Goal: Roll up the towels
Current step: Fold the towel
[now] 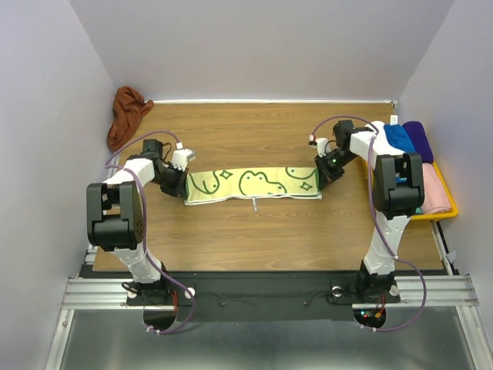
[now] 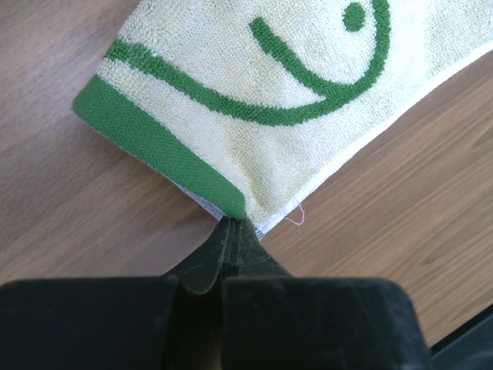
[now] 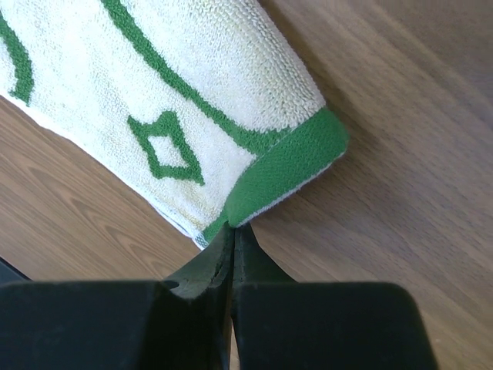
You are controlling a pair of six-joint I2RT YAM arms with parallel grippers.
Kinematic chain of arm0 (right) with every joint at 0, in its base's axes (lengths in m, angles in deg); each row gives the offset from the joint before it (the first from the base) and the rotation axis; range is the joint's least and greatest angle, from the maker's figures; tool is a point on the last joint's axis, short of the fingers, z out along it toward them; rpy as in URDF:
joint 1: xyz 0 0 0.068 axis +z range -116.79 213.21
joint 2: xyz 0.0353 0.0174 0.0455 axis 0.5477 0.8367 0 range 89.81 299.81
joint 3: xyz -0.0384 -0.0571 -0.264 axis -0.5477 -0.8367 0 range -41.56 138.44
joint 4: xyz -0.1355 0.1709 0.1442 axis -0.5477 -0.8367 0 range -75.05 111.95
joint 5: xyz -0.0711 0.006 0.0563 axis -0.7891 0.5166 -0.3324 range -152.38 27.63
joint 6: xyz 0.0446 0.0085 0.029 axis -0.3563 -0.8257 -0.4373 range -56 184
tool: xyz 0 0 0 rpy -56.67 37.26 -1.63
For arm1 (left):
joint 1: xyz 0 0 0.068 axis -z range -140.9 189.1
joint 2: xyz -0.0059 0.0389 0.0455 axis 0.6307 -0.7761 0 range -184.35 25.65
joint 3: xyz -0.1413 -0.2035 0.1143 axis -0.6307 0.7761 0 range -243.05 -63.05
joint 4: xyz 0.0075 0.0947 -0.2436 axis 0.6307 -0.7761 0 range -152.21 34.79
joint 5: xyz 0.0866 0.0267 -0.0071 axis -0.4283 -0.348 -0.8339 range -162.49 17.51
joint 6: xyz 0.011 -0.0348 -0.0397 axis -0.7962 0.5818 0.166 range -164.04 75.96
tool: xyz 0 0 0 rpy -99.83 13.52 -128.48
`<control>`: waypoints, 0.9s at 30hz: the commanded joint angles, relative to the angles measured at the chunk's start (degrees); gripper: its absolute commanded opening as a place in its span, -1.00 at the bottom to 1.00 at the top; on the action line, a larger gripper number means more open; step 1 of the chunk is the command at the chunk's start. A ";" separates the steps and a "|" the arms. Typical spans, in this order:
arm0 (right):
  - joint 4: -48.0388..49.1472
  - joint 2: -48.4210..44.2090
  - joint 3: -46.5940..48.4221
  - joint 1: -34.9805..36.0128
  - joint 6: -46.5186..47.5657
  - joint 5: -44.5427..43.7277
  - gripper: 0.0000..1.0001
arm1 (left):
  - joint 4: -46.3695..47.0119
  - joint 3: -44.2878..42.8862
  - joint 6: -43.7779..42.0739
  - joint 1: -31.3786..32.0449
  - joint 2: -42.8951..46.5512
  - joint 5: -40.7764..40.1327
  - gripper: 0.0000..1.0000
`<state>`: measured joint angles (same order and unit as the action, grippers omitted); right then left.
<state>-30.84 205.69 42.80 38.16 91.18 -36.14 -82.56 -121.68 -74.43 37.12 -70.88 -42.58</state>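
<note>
step: cream towel [image 1: 253,183] strip spans btwn jaws | L jaws + R jaws each pinch an end corner | next: prob roll one end twd other

Wooden table [image 1: 269,235], cream towel [image 1: 254,183], rust-brown towel [image 1: 127,116]

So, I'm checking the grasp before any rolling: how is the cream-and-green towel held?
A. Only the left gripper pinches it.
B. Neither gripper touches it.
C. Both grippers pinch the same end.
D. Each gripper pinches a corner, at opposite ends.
D: the left gripper is shut on a green-edged corner at one end of the cream-and-green towel, and the right gripper is shut on a corner at the other end.
</note>
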 commanded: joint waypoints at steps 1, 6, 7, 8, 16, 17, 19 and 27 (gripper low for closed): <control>-1.43 -2.14 3.27 0.32 0.59 -0.49 -0.99 | -5.16 -2.89 -1.42 -0.04 4.07 1.64 -1.00; -1.70 -2.06 3.71 0.24 0.68 -0.75 -0.99 | -6.57 -2.63 -2.21 0.04 4.25 1.29 -1.00; -1.87 -1.97 3.80 0.23 0.86 -1.10 -0.99 | -6.57 -2.45 -2.30 -0.04 3.99 1.20 -1.00; -1.79 -2.06 3.88 0.23 0.94 -1.36 -0.99 | -6.57 -1.93 -2.48 0.04 3.72 0.94 -1.00; -1.70 -1.44 2.66 0.23 2.35 -3.47 -0.99 | -5.52 -0.70 -2.22 -0.04 -1.29 -0.73 -1.00; -1.70 -1.35 2.48 0.32 2.53 -3.65 -0.99 | -5.26 -0.61 -2.13 -0.04 -1.81 -1.51 -1.00; -1.61 -1.00 1.87 0.23 2.96 -4.26 -0.99 | -4.73 -0.61 -1.95 0.04 -3.31 -1.87 -1.00; -1.61 -0.30 -2.70 0.76 4.02 -4.09 -0.99 | -0.69 -2.98 2.00 0.04 -7.17 -5.30 -1.00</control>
<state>-31.58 205.66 42.56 38.16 93.57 -39.46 -86.63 -123.51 -73.60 37.01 -74.62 -43.61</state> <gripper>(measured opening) 0.012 0.014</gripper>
